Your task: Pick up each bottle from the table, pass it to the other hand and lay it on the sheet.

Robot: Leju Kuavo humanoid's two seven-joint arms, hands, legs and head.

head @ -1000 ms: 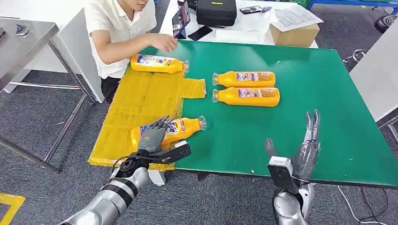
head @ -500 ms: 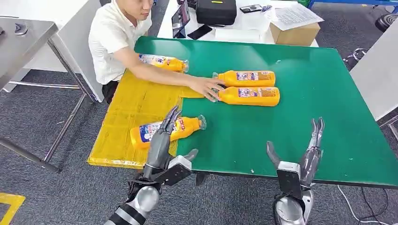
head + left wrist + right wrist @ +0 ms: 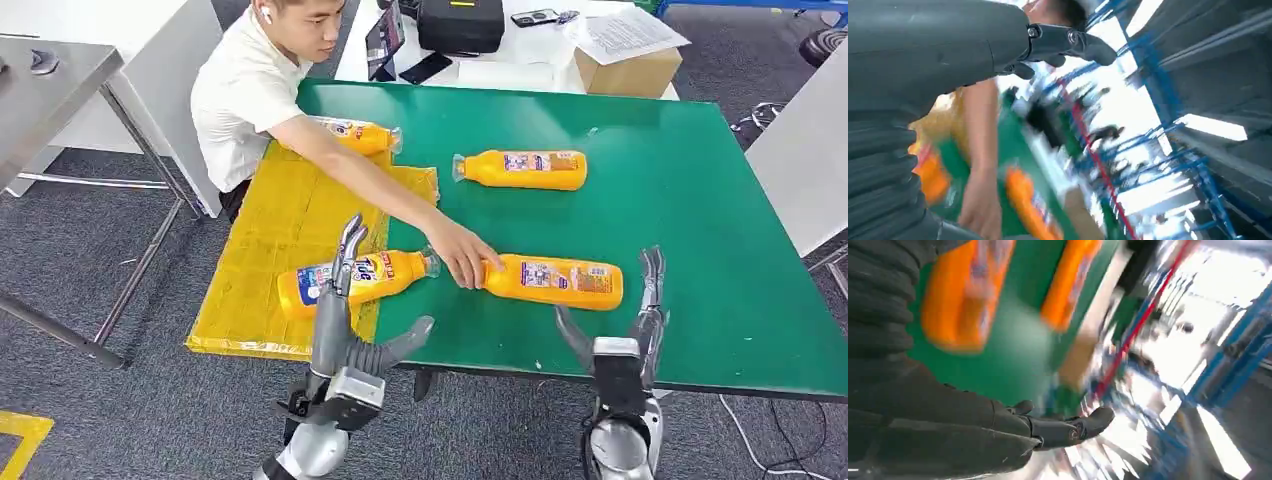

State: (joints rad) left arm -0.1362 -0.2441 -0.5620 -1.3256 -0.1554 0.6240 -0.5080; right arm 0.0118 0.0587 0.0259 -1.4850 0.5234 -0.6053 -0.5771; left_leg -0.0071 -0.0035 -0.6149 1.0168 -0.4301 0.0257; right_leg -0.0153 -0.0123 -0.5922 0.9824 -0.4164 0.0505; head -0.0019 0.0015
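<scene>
The orange plastic bottle with a printed label [image 3: 553, 281] lies on its side on the green desk [image 3: 700, 190], just ahead of the robot's right hand [image 3: 625, 325]; a person's hand [image 3: 463, 264] grips its clear-capped neck, which looks like setting it within the robot's reach. That right hand stands at the desk's near edge with fingers straight up and apart, thumb out, holding nothing. The left hand [image 3: 345, 320] is likewise raised and spread, empty, in front of a second orange bottle [image 3: 355, 277] that rests across the edge of the yellow sheet [image 3: 290, 215], its neck poking out over the green. A third bottle [image 3: 520, 169] lies further back on the bare desk, and a fourth [image 3: 355, 134] at the sheet's far edge, partly behind the person's arm. The bottles look smooth, rounded and glossy, likely to roll if nudged sideways; the sheet is creased, taped in panels and flat, the desk top matt
</scene>
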